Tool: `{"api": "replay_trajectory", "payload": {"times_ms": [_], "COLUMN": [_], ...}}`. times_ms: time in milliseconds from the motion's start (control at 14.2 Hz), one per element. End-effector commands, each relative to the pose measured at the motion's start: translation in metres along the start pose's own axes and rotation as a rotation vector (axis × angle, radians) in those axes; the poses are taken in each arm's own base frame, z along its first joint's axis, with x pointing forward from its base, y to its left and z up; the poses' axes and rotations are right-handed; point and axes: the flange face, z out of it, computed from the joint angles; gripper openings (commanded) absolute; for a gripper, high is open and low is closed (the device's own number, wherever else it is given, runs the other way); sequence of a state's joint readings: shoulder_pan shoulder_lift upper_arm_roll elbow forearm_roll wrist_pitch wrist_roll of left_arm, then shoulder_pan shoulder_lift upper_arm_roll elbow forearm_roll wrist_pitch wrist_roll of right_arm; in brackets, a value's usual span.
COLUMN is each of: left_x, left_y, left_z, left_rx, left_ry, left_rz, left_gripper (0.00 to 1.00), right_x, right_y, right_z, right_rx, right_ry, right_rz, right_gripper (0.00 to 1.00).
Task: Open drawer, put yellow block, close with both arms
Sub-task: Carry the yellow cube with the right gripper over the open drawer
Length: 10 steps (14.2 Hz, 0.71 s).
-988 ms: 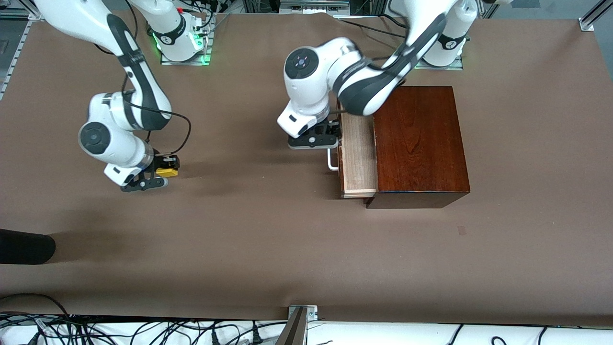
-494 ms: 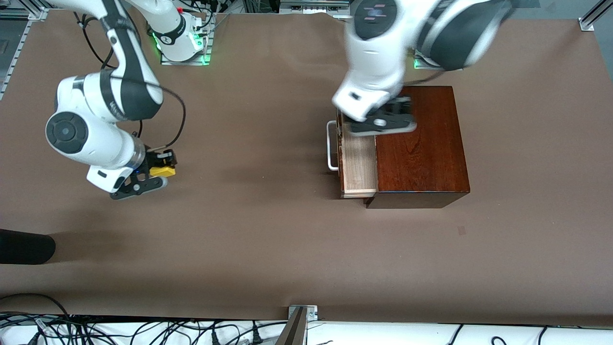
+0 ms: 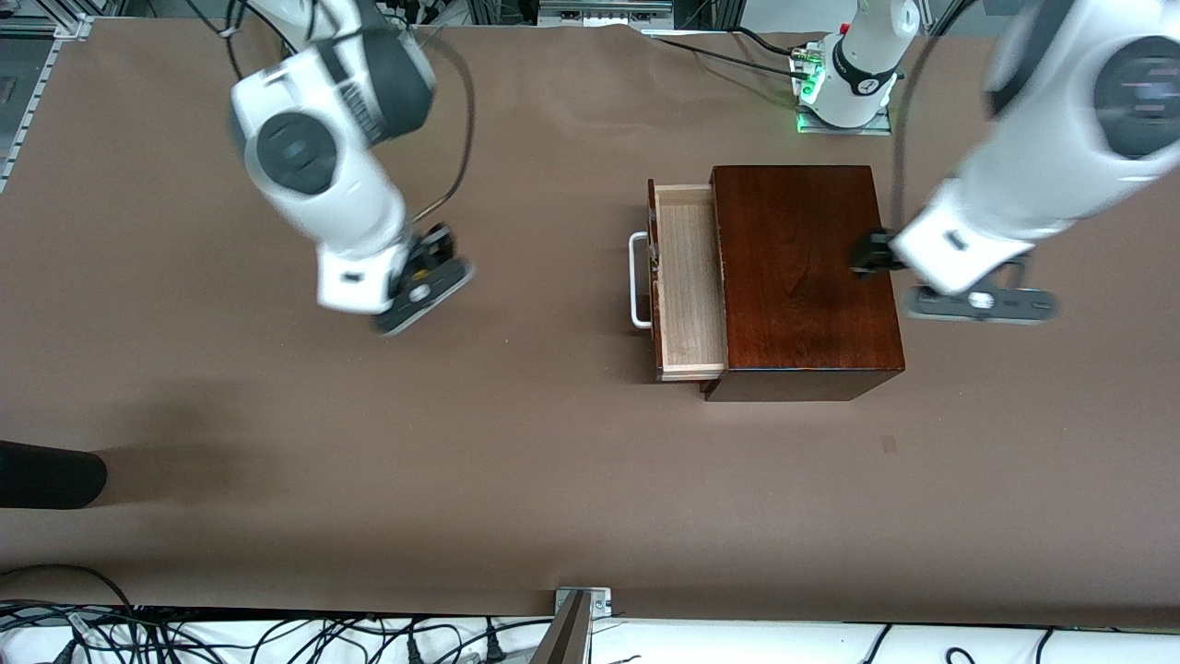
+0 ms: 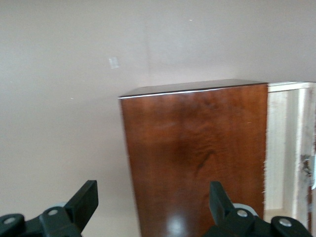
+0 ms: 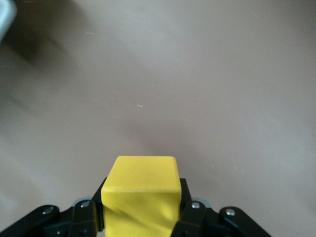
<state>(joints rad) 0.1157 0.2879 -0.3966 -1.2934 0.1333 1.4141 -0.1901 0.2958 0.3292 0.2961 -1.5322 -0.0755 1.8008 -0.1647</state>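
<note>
Right gripper [image 5: 140,217] clamped on the yellow block [image 5: 140,190], up in the air over bare counter [image 3: 516,443] toward the right arm's end, well apart from the wooden box [image 3: 807,277]. Block sits squarely between the fingers [image 5: 86,215], one flat face out past the tips. Drawer [image 3: 687,281] is pulled partway out, pale interior showing, white handle [image 3: 638,281] facing the right arm's end; the drawer's long axis runs nearer-to-farther from the front camera. Left gripper [image 3: 979,302] is spread wide with nothing in it, over the counter just beside the box edge at the left arm's end.
</note>
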Motion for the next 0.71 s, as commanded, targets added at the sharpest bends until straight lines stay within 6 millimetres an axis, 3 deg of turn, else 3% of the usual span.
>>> {"api": "replay_trajectory", "payload": {"times_ms": [0,212,423,635], "left_x": [-0.034,-0.065,-0.068,-0.067], "left_y": [-0.049,-0.078,-0.089,-0.091], "left_z": [-0.003,0.002,0.008,0.009], "left_rx": [-0.007,0.001,-0.013,-0.053], "left_ry": [0.023,0.180,0.143,0.134], "left_rz": [0.023,-0.019,-0.045,-0.059], "left_gripper": [1.00,1.00,1.00,1.00], "right_x": [0.022,0.052,0.075,0.087], "right_y": [-0.058,-0.136,-0.216,-0.269], "right_z": [-0.012,-0.013,-0.002,0.016], "right_rx": [-0.067,-0.081,-0.079,-0.082], "right_ry": [0.004,-0.009,0.000,0.017], "right_rz": [-0.166,-0.358,-0.491,-0.564], "right_gripper": [0.00,0.00,0.00,0.00]}}
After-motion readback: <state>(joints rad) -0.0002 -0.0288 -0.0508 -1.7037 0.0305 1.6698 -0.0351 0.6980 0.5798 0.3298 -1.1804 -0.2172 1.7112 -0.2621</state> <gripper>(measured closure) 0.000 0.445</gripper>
